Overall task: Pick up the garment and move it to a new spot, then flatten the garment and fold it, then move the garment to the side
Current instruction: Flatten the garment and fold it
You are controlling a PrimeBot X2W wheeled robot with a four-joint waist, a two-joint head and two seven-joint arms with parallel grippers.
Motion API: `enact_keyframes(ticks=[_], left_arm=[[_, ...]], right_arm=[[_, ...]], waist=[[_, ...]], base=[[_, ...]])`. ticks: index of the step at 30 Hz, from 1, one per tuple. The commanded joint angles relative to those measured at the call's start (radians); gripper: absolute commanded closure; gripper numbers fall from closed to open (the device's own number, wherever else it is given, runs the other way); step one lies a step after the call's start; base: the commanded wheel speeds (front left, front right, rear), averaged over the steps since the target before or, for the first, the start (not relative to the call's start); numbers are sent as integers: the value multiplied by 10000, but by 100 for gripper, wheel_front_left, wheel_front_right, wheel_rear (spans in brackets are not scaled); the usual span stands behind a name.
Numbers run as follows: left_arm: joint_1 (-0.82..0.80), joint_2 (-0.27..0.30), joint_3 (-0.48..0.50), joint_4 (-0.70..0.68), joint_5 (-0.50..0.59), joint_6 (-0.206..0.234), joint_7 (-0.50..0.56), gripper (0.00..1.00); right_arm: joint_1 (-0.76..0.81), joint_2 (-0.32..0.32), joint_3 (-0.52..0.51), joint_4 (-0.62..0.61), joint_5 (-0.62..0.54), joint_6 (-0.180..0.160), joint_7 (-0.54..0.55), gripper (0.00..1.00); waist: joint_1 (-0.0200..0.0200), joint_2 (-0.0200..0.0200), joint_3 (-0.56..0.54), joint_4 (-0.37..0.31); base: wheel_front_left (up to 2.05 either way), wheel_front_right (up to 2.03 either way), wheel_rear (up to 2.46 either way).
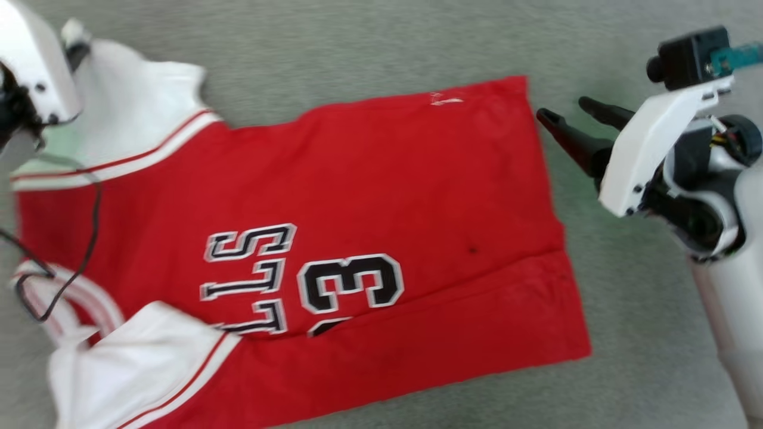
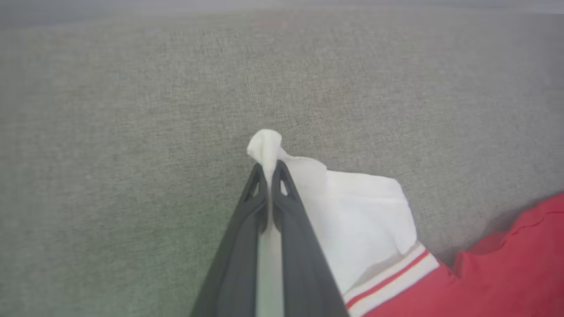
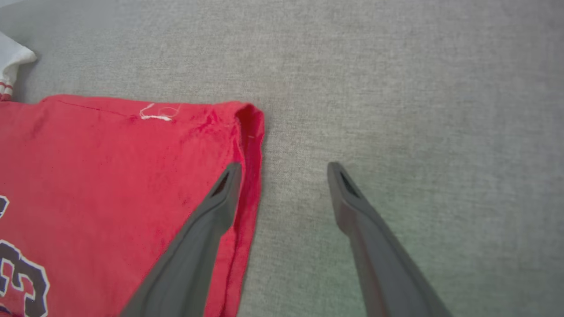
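Pinching a sleeve tip while the hem corner is lined up for the other gripper.
The garment (image 1: 357, 196) is spread front-up on the grey fabric surface (image 1: 369, 42). The tip of its white sleeve (image 2: 361, 211) is clamped between the closed fingers of the left gripper (image 2: 269, 169), probably so it can be drawn out flat. The right gripper (image 3: 284, 169) is held wide with nothing grasped, one finger over the red hem (image 3: 249, 145), seemingly placed to take that corner.

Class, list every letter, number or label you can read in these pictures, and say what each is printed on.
"LLS": black white-outlined letters, sideways on the red jersey-style T-shirt with white sleeves; the word's other letters are covered by cloth.
"3": black white-outlined number beside them; another digit is mostly covered.
White mark near the hem: no readable text.
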Motion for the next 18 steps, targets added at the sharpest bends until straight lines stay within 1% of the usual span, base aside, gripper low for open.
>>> enact_keyframes(ticks=[1, 3, 7, 11, 13, 14, 15, 16, 18], left_arm=[[-158, -78, -51, -1, 51, -81, -103, 100], [-316, -330, -211, 3, 133, -311, -351, 100], [-630, -607, -493, -93, 308, -694, -660, 100], [-629, -796, -650, -129, 349, -867, -926, 100], [-550, -865, -668, -118, 345, -917, -1066, 100], [-500, -904, -690, -108, 337, -949, -1115, 100], [-459, -936, -701, -97, 329, -954, -1158, 100], [-410, -960, -710, -84, 317, -980, -1212, 100], [-329, -980, -720, -48, 285, -1046, -1300, 100]], right_arm=[[-167, -98, 25, 115, -9, -4, 156, 0], [-588, -113, 31, 460, 19, -4, 668, 0], [-1175, -194, 19, 1254, -115, -4, 1507, 0], [-1450, -183, -12, 2281, -457, -4, 2243, 0], [-1395, -46, 10, 2842, -567, -10, 2667, 0], [-1371, 20, 6, 3026, -621, -10, 2815, 31], [-1359, 109, 19, 3177, -643, -10, 2940, 69], [-1344, 202, 22, 3316, -635, -9, 3067, 100], [-1318, 291, 86, 3486, -670, -6, 3269, 100]], waist=[[-1, 0, -238, 526], [-1, 0, -251, 849], [-1, 0, -172, 1343], [-1, 0, -71, 1635], [-1, 0, -62, 1715], [-1, 0, -53, 1752], [-1, 0, -48, 1779], [-1, 0, -53, 1798], [-1, 0, -90, 1827]], base=[[0, 0, 0], [0, 0, 0], [0, 0, 0], [0, 0, 0], [0, 0, 0], [0, 0, 0], [0, 0, 0], [0, 0, 0], [0, 0, 0]])
